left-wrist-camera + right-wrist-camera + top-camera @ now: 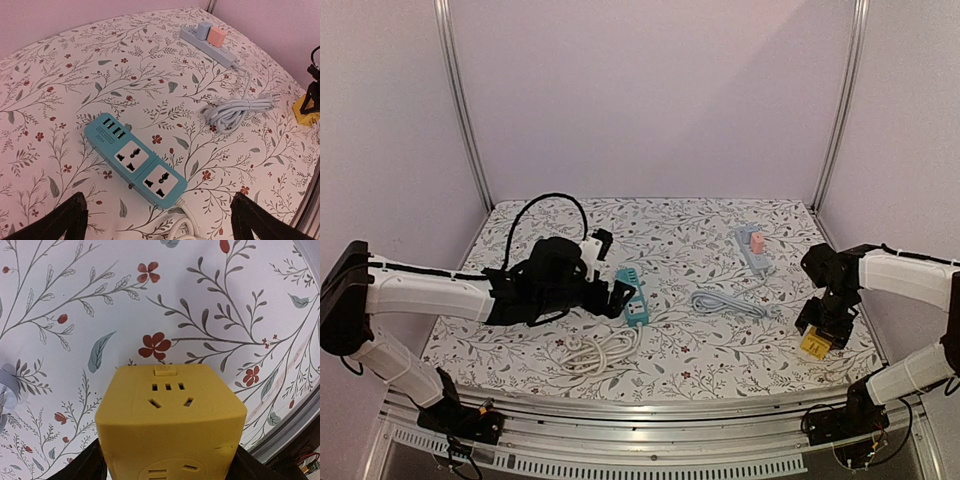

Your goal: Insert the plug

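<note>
Though the teal power strip (135,159) bears small print, it's illegible

We see a grey power strip (227,54) far across the floral table (60,65), a pink adapter (217,36) on it, and its grey cord (235,111) coiled nearby.

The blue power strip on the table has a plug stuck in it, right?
Not quite. The blue power strip is on the table, but nothing is plugged into it: both its sockets are empty. The left wrist view shows this.
</note>
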You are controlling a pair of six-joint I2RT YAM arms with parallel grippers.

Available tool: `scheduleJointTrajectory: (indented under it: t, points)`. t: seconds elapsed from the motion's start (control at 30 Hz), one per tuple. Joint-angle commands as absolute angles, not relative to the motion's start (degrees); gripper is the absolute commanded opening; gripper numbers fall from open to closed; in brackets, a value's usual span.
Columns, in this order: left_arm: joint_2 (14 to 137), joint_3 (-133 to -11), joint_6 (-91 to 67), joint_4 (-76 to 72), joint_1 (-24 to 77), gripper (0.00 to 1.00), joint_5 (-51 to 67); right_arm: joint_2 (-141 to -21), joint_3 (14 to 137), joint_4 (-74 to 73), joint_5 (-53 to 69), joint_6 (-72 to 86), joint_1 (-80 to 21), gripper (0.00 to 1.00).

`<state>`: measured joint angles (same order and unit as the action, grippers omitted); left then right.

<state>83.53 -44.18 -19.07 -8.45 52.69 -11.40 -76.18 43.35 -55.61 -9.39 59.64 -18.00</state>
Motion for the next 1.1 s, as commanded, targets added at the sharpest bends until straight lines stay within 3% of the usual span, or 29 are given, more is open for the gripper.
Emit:
scheduleJointTrajectory:
  t: [0.0,0.13,0.3,0.43,0.77,1.07]
  points:
    - [84.53,-43.59,-18.87,-9.78,51.94,1.00,-10.68,-75.98,41.32,-53.52,-8.48,60.17,-18.21,0.74]
    - [84.50,-43.51,-18.91,-9.76,51.94,0.99,-10.68,-75.29,41.00,-52.52,-8.38,60.29,-18.20,0.60]
    - [84.35,-43.46,-18.86,-9.59,51.86,0.99,-10.87,-74.51,42.77,-52.30,-9.10,59.22,-18.28,0.34]
    - [84.30,-43.43,-18.92,-9.54,51.77,1.00,-11.01,-73.43,45.11,-50.20,-9.33,57.35,-19.94,0.31]
    - [84.65,-43.24,-19.31,-10.01,51.70,0.99,-9.88,-78.10,62.96,-48.68,-24.17,49.80,-28.69,0.26]
    - [81.99,-43.92,-18.32,-8.67,49.89,0.99,-10.47,-78.08,63.42,-19.70,-12.15,28.79,-29.85,0.15]
